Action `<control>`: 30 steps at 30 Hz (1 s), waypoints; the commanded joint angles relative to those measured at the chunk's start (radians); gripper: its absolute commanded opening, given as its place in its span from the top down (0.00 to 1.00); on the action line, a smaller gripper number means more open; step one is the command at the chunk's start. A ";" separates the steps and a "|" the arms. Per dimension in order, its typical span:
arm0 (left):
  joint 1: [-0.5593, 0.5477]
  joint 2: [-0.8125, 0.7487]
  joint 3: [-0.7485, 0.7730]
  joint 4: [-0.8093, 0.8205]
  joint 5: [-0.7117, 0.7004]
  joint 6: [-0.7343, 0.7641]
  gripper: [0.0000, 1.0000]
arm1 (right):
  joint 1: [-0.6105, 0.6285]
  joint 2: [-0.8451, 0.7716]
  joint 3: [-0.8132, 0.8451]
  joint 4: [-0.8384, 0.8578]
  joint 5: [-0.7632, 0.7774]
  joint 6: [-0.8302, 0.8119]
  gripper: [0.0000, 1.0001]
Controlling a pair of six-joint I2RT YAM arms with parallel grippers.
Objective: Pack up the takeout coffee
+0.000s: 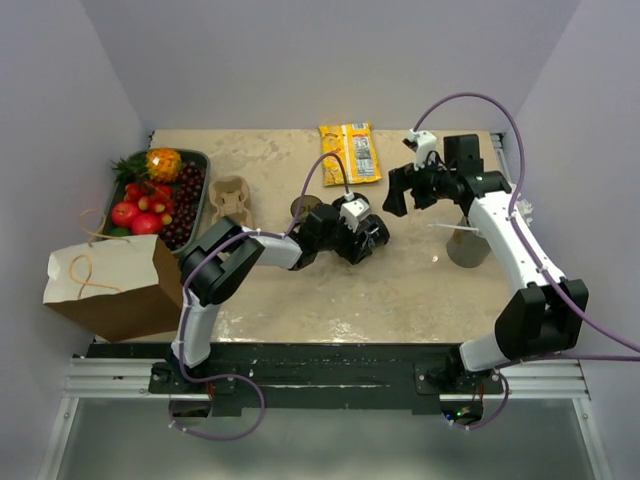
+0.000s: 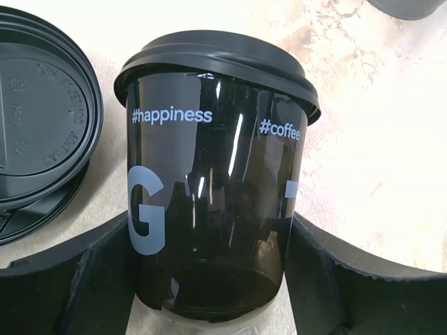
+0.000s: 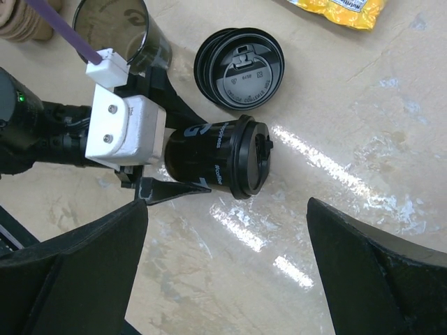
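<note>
- Black lidded coffee cup [image 3: 216,157], printed "#happiness" and "#coffee", sits at mid-tabletop [image 1: 400,300], gripped low on its body; it appears tipped, lid pointing right; contact with the surface cannot be told
- Left end effector [image 2: 216,279] is clamped on the cup, one finger [image 2: 91,279] pressed to each side
- A stack of black lids [image 3: 239,66] lies flat just beyond the cup; an open cup [image 3: 119,31] stands left of the lids, behind the left wrist
- Right end effector [image 3: 227,265] hangs above and right of the cup, fingers spread wide, holding nothing
- Yellow snack packet [image 1: 350,152] lies at the far middle; a grey cup [image 1: 468,243] stands at the right
- Cardboard cup carrier [image 1: 230,197] rests at the left beside a fruit tray [image 1: 195,160]; a brown paper bag [image 1: 110,280] stands at the near left corner
</note>
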 commanded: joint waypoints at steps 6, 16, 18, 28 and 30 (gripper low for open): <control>-0.009 -0.016 -0.022 0.095 0.048 0.003 0.26 | -0.006 -0.074 -0.049 0.030 0.009 0.009 0.01; -0.007 -0.005 -0.044 0.118 0.077 -0.045 0.26 | -0.006 0.122 -0.049 0.020 -0.094 0.103 0.01; -0.006 -0.008 -0.050 0.133 0.086 -0.059 0.26 | -0.006 0.157 -0.035 0.026 -0.085 0.103 0.01; 0.007 -0.011 -0.059 0.172 0.112 -0.116 0.26 | -0.003 0.283 -0.004 0.063 -0.128 0.123 0.16; 0.008 -0.010 -0.056 0.179 0.114 -0.120 0.26 | -0.003 0.299 -0.011 0.061 -0.135 0.122 0.19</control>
